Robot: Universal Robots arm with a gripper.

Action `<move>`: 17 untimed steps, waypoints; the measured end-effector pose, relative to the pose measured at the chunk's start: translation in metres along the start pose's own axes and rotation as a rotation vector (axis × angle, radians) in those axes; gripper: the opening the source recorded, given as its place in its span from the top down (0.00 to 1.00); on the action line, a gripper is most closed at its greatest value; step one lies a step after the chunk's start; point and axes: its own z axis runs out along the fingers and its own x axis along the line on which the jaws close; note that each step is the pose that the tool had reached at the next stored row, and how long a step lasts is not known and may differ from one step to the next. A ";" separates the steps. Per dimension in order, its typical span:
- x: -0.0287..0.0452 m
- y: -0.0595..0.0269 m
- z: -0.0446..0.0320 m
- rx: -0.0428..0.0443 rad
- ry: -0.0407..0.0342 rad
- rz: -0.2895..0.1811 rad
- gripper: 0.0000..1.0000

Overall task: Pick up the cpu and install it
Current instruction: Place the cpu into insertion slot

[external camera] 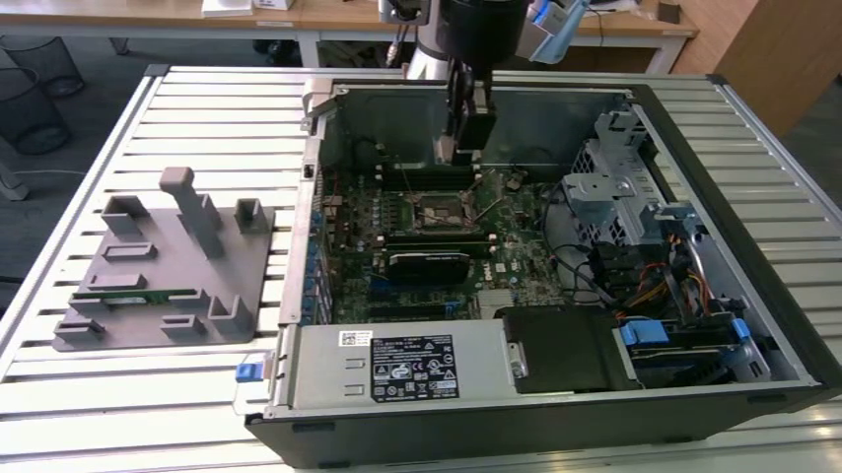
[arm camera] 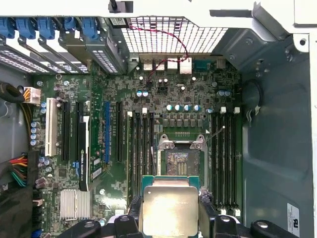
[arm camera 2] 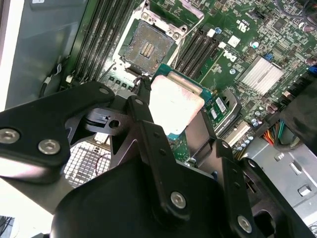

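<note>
Slatted metal table (external camera: 197, 108); wooden desks (external camera: 158, 12) behind; grey floor (external camera: 99, 59).

Access from above: the black open-sided computer case (external camera: 736, 394) is laid flat, so the green motherboard (arm camera: 124, 89) is left exposed.
Socket: the silver-framed square socket (arm camera: 182, 161) is uncovered, with clear room directly over it.
Socket flanks: long black memory slots (arm camera: 225, 158) are set close on both sides, low against the board.
Exterior view's right: room is narrowed by a tall grey metal drive cage (external camera: 618, 187) and bundled coloured cables (external camera: 658, 286).
Near wall: a grey boxed power supply (external camera: 394, 365) and a black plastic shroud (external camera: 566, 345) are found.
Occupied space: well above the board, the black gripper (arm camera: 170, 212) is clamped on the flat silver-topped cpu (arm camera: 170, 203).
Outside the case: a grey plastic fixture with upright posts (external camera: 172, 266) is set just beside the wall.
</note>
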 end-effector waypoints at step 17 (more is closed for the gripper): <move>0.0001 -0.0003 0.0097 0.0000 0.0000 0.000 0.47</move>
